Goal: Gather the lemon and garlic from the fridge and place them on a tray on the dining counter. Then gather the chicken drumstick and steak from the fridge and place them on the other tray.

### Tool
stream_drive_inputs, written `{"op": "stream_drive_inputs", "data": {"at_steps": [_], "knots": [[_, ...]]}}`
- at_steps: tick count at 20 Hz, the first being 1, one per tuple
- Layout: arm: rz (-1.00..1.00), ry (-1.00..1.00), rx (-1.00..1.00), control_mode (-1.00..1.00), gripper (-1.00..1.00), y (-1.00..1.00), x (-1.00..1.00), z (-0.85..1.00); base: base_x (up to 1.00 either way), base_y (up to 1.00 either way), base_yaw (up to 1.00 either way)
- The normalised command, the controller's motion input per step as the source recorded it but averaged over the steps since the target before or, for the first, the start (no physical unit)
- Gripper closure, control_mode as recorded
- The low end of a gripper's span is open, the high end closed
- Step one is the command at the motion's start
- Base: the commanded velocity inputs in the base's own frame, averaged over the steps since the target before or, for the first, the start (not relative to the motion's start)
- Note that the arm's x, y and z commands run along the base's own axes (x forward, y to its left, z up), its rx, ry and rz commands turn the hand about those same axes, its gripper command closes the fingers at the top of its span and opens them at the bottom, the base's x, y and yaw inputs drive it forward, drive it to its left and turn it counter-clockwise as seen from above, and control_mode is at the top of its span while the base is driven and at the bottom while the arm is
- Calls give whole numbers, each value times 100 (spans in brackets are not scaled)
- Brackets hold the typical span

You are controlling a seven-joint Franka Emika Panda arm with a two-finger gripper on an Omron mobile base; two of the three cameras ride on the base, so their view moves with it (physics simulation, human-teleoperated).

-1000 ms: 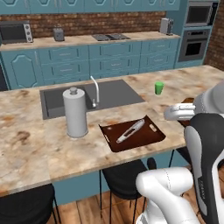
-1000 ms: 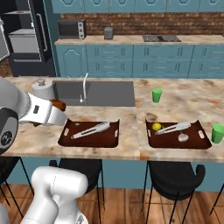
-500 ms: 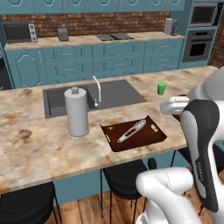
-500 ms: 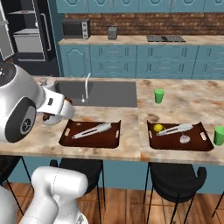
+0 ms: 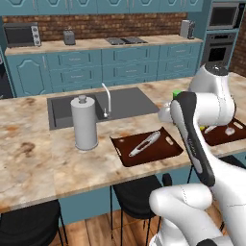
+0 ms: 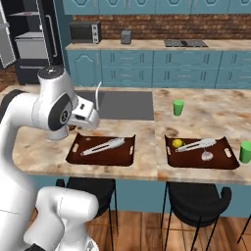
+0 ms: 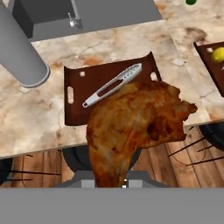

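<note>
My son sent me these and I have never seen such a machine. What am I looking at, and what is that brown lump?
It is a white robot arm in a computer-drawn kitchen. Two pictures come from cameras behind it, left and right; the third looks along its hand. On the dining counter lie two dark trays. The near tray holds tongs; the other tray holds a lemon, garlic and more tongs. A paper towel roll and a green cup stand there too. The brown lump is a chicken drumstick, clamped in the gripper above the near tray.
</note>
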Motion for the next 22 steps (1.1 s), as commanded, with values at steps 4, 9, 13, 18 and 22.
{"op": "stream_drive_inputs", "data": {"at_steps": [4, 9, 13, 18, 22], "knots": [[5, -1, -1, -100, 100, 8, 57, -70, 0, 0, 0], [7, -7, -3, -100, 100, 27, 34, -68, 0, 0, 0], [5, -1, -1, -100, 100, 11, 41, -48, 0, 0, 0], [4, 7, 0, -100, 100, 9, 59, -41, 0, 0, 0], [4, 7, 0, -100, 100, 16, 47, -45, 0, 0, 0]]}}
